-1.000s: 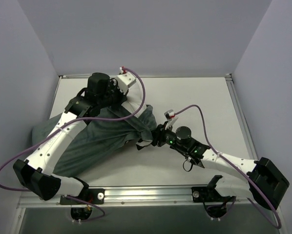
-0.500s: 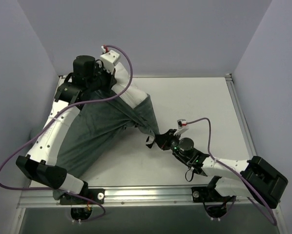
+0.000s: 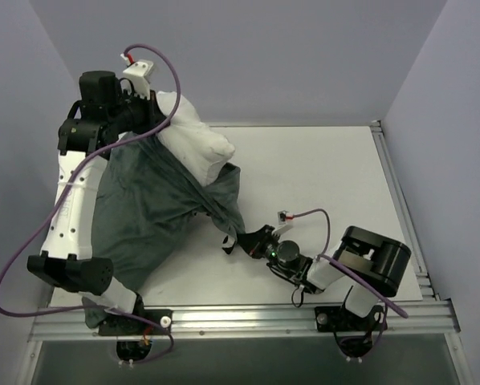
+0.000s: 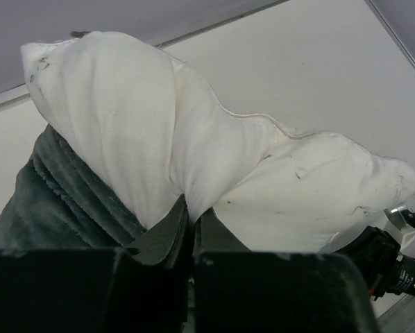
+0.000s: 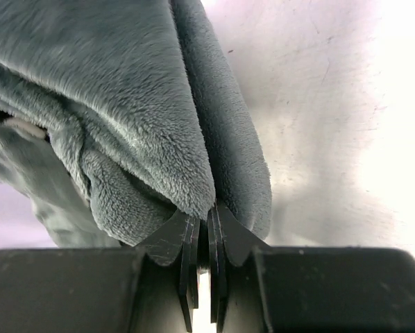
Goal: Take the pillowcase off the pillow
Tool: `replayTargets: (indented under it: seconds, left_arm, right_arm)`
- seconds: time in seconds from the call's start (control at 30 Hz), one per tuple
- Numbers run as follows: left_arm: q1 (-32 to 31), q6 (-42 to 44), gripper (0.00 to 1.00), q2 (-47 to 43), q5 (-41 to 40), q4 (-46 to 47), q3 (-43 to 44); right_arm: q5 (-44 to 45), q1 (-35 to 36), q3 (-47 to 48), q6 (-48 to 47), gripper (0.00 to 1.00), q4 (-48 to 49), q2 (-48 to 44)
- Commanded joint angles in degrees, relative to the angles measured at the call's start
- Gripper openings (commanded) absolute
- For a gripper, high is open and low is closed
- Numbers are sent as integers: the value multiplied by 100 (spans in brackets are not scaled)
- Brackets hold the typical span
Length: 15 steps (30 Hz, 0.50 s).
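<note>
**Pillow partly out of its case, both jaws clamped**

We see the plump white smooth-fabric pillow [image 3: 193, 144] [image 4: 214, 159] at the rear-left of the pale table [image 3: 328, 176], by the left wrist. Its bared part lies on a diagonal. The long axis runs from the far-left corner toward the table's middle, with one end near the left wrist and the other end at the case mouth.

The dark grey fuzzy fabric pillowcase [image 3: 152, 216] [image 4: 62, 194] [image 5: 110, 104] drapes from under the pillow down to the near-left. One corner is drawn out toward the centre-front.

The left jaws are together, pinching a fold of the white pillow just beside the grey cloth. The right jaws are low near the table and clamped on the pillowcase's drawn-out corner.
</note>
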Motion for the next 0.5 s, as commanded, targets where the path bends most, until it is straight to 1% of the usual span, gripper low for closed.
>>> replayTargets:
  seconds: [0.0,0.03,0.07,0.1,0.13,0.17,0.2,0.23,0.27,0.3,0.33,0.37,0.4,0.43,0.47]
  left_arm:
    - [400,326,2,-531,-216,1977,943]
    - [252,387,2,-575,-242,1942,821]
    - [155,510,2,-619,-286,1959,506]
    - [67,563,2,-741,-304,1985,294]
    - [-90,607,2,-794,-304,2055,84]
    - [-188,730,2,-847,-304,2056,-328]
    - [-276,774,2,-935,-295,2056,-532]
    - [-381,827,2,-988,-304,2091,-734]
    - [-408,862,2,-1032,-295,2126,-927]
    - [-443,880,2,-1119,-226,2152,-1277]
    - [-478,915,2,-1155,-216,2153,-1429]
    - [-557,985,2,-1190,-207,2153,-1561]
    - [-601,1020,2,-1243,-190,2153,-1797]
    - [-671,1056,2,-1269,-190,2153,-1895]
    - [-803,1099,2,-1296,-190,2161,-1983]
  right_arm:
    - [-123,92,-384,150,0,-1053,735]
    - [-106,189,-121,35,0,-1404,761]
    - [-62,277,421,-96,0,-2103,736]
    - [78,365,688,-289,0,-2511,674]
    - [149,374,934,-387,4,-2898,465]
    - [254,383,1398,-484,19,-3763,332]
    - [559,383,1611,-572,37,-4259,131]
    - [806,401,1822,-694,59,-4794,-332]
    - [1035,401,1998,-800,67,-5783,-589]
    - [1228,401,2235,-905,74,-6193,-888]
    - [1448,357,2298,-1124,96,-6511,-1491]
    - [1485,296,2360,-1231,100,-7045,-1784]
    - [1424,208,2456,-1371,100,-7276,-2335]
    - [1293,25,2526,-1494,100,-7496,-2593]
    - [1274,-29,2614,-1765,100,-8011,-2813]
